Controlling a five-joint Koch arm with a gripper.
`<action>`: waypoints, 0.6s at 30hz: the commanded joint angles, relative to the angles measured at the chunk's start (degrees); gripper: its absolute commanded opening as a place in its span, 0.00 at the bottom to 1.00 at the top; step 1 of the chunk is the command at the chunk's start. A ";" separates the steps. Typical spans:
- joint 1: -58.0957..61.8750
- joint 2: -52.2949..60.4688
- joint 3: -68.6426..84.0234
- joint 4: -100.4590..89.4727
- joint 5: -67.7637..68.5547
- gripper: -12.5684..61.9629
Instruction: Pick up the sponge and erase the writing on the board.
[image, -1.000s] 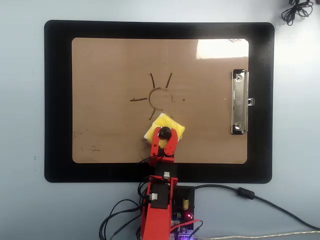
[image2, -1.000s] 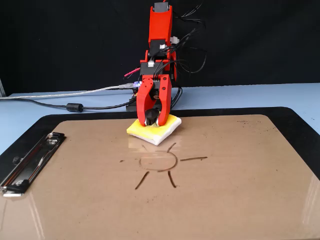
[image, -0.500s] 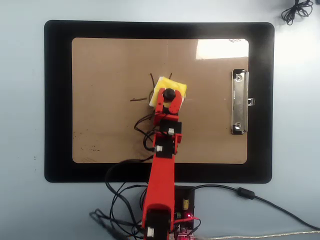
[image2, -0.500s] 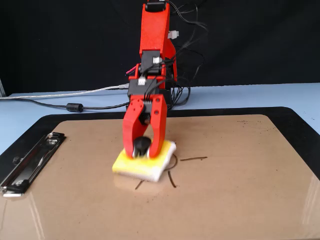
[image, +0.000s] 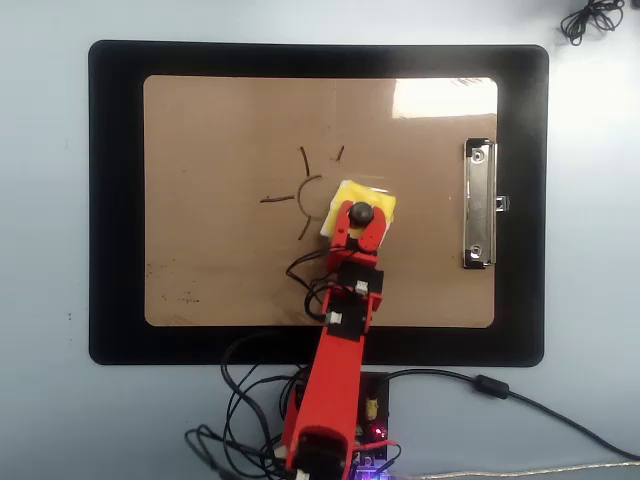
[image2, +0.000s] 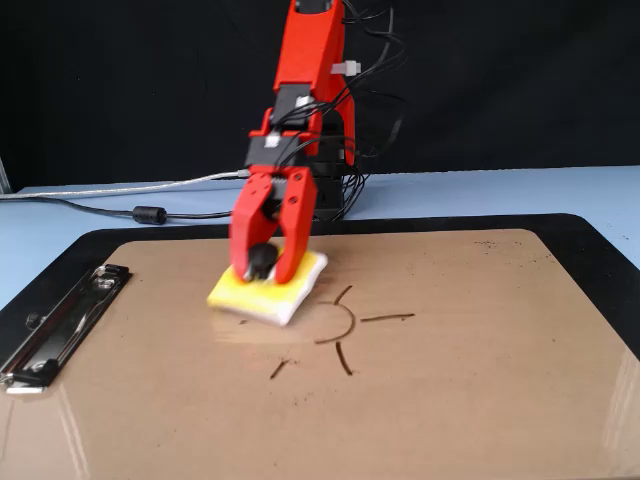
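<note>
I see my gripper (image: 360, 215) clamped on the black knob of the sponge (image: 362, 203), which lies flat on the board (image: 220, 260) at about three o'clock of the partly wiped sun writing (image: 306, 192), touching it.

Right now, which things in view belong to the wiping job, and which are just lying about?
Job:
- sponge, knob held between the fingers
- sun drawing, partly erased
- board

Lying about:
- black mat
- cables
- clip
</note>
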 joint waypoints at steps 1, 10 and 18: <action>1.58 -5.01 -4.22 -5.10 0.18 0.06; -4.75 8.70 8.17 -4.57 -0.18 0.06; -8.26 -12.74 -12.22 -5.27 -1.05 0.06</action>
